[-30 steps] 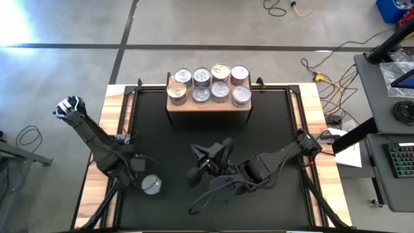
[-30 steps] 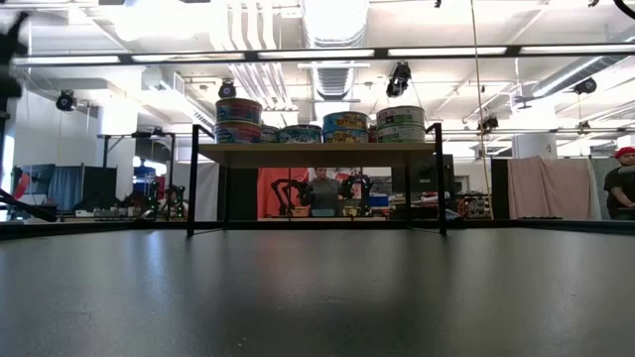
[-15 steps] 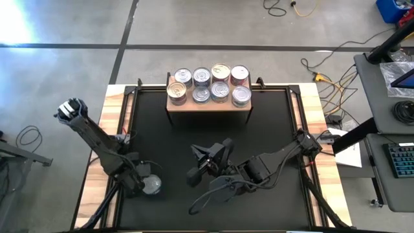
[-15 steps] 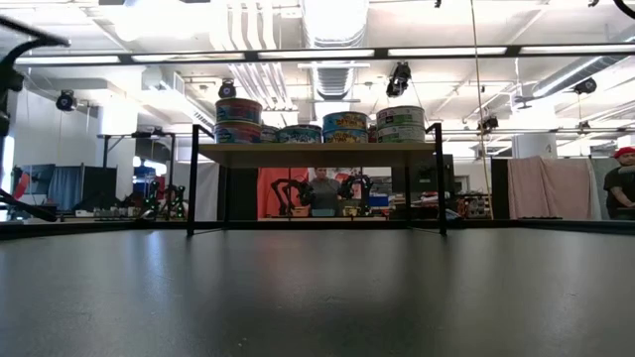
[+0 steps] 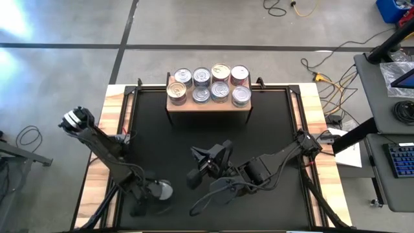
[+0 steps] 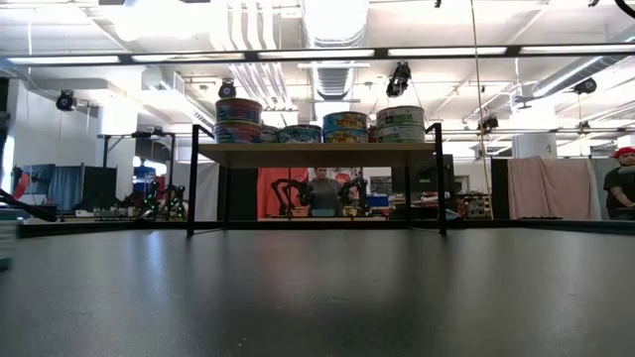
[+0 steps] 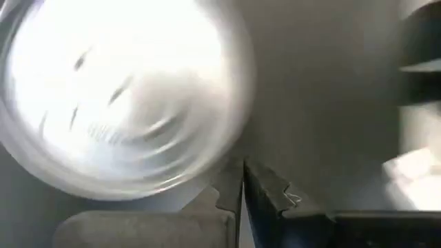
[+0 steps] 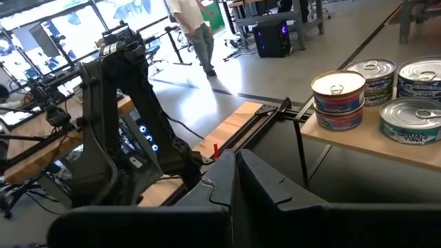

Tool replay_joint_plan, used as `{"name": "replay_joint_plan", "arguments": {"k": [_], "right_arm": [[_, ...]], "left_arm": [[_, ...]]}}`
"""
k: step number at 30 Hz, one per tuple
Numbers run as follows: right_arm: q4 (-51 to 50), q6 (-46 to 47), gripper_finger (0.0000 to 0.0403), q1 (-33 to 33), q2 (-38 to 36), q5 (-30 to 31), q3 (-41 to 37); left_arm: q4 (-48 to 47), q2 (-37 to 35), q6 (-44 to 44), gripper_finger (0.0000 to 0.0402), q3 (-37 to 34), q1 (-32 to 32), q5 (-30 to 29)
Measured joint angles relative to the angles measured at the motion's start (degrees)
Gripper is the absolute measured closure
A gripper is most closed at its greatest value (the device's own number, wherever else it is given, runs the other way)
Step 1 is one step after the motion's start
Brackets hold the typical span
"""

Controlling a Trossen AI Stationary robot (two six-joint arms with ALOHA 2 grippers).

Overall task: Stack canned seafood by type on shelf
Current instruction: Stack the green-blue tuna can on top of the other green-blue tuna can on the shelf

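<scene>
- On my left wrist feed the left gripper (image 7: pixel 241 186) has its jaws pressed together with nothing between them; the fingertips sit right at the edge of a loose silver-lidded can (image 7: pixel 120 96), which fills most of that picture.
- From above I see that same can (image 5: pixel 161 189) lying flat on the black mat (image 5: pixel 162 129) near the mat's front left part, with the left gripper (image 5: pixel 145 194) low over the mat just beside it. I can't tell whether the fingers actually touch the can.
- The right gripper (image 8: pixel 234 182) is also closed tight and holds nothing; in the overhead feed it (image 5: pixel 197 169) rests low near the middle of the mat, pointing toward the left arm.
- The shelf (image 5: pixel 208 105) stands at the far edge of the mat, well apart from both grippers.
- On the shelf I count eight lids of canned seafood (image 5: pixel 209 83) in two rows of four from above; one lid in the back row and the leftmost in the front row look gold, the others silver.
- From the low camera, the tins (image 6: pixel 238 119) at the two ends and one right of the middle stand two high, another middle one lower.
- Beyond the table, a person (image 6: pixel 323 190) shows under the shelf board.
</scene>
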Motion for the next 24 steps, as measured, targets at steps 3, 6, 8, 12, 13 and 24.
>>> {"name": "replay_joint_plan", "arguments": {"k": [3, 6, 8, 12, 13, 24], "right_arm": [[0.00, 0.90, 0.0390, 0.00, 0.00, 0.00, 0.00], [0.00, 0.89, 0.0390, 0.00, 0.00, 0.00, -0.11], [0.00, 0.00, 0.0390, 0.00, 0.25, -0.14, -0.22], [-0.46, -1.07, 0.0390, 0.37, 1.75, -0.48, -0.24], [-0.90, -0.74, 0.0390, 0.40, 2.29, -0.77, -0.24], [-6.29, 9.29, 0.0390, -0.89, 8.21, -16.39, -0.33]], "left_arm": [[4.22, -0.99, 3.35, 0.0402, 3.65, -0.10, -4.38], [3.77, -2.96, 7.75, 0.0401, 7.61, -0.70, -9.83], [2.14, -4.64, 10.06, 0.0402, 9.21, -1.21, -10.45], [-6.41, -8.56, 9.68, 0.0402, 9.55, -2.25, -10.38], [-9.17, -9.79, 8.67, 0.0401, 9.22, -2.69, -10.50], [-15.98, -23.11, -13.91, 0.0402, -0.84, -14.14, -18.84]]}}
